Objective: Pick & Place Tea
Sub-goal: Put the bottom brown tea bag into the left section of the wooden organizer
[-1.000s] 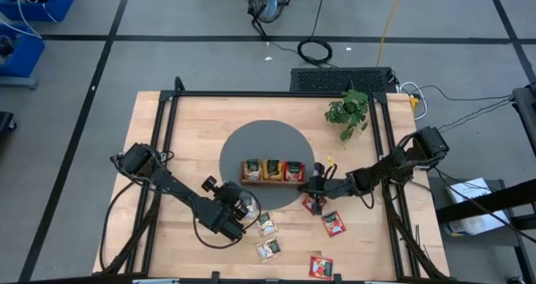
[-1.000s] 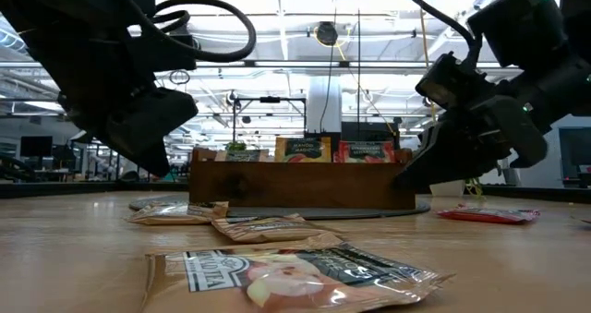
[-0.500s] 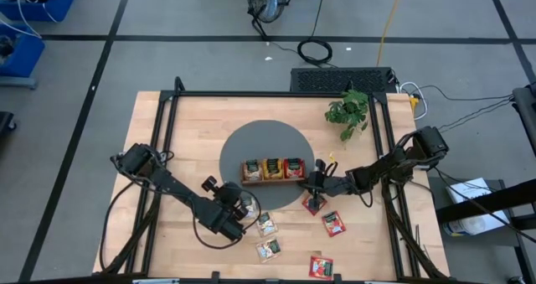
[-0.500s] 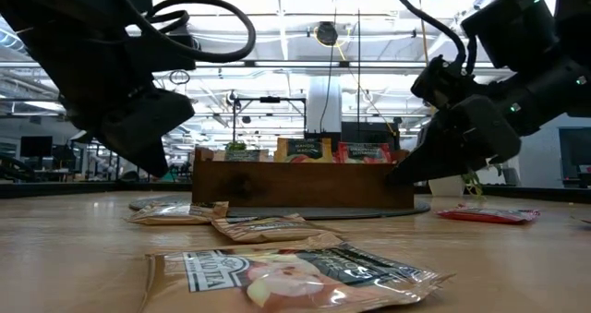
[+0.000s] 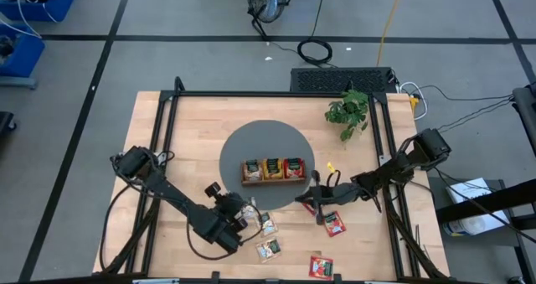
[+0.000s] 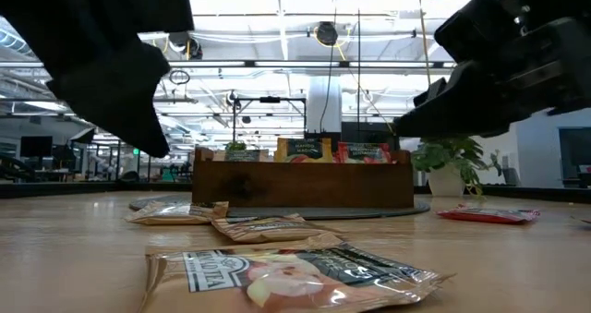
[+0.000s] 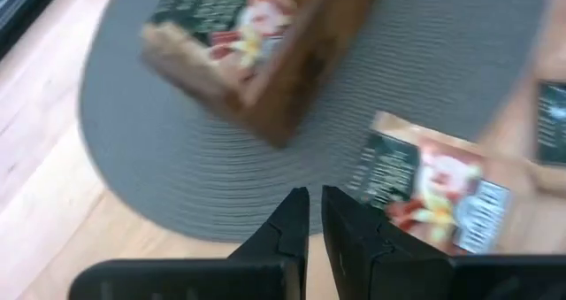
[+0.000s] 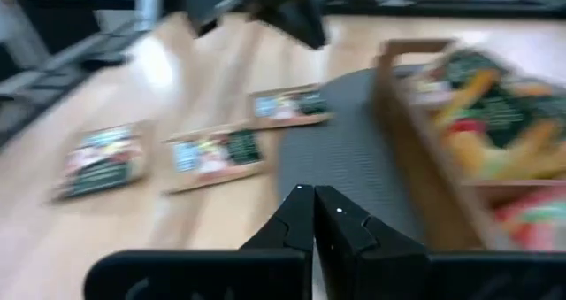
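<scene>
**Tea packets on the table and in the tray, both grippers empty**

Tea packets lie in two groups. Several stand upright in the brown wooden tray (image 5: pixel 273 169), which sits on the round grey mat (image 5: pixel 266 161) at the middle of the wooden table (image 5: pixel 167 142). The rest lie flat on the bare wood at the near edge of the mat: a beige packet (image 5: pixel 267 224) just off the mat, another beige packet (image 5: pixel 269 250) closer to the table's front edge, a red packet (image 5: pixel 333 224) to their right, and a second red packet (image 5: pixel 321 267) almost at the front edge. In the low view a beige packet (image 6: pixel 291 271) fills the foreground with two more flat behind it.

The left gripper (image 5: pixel 241 213) hangs above the front left rim of the mat, beside the nearest beige packet; its wrist view shows the fingers (image 7: pixel 283 234) drawn almost together with only a thin gap and nothing between them. The right gripper (image 5: pixel 316 202) is above the front right rim of the mat, next to the red packet; its fingers (image 8: pixel 299 213) are pressed together and hold nothing.

A small potted plant (image 5: pixel 348 112) stands at the far right of the table.
</scene>
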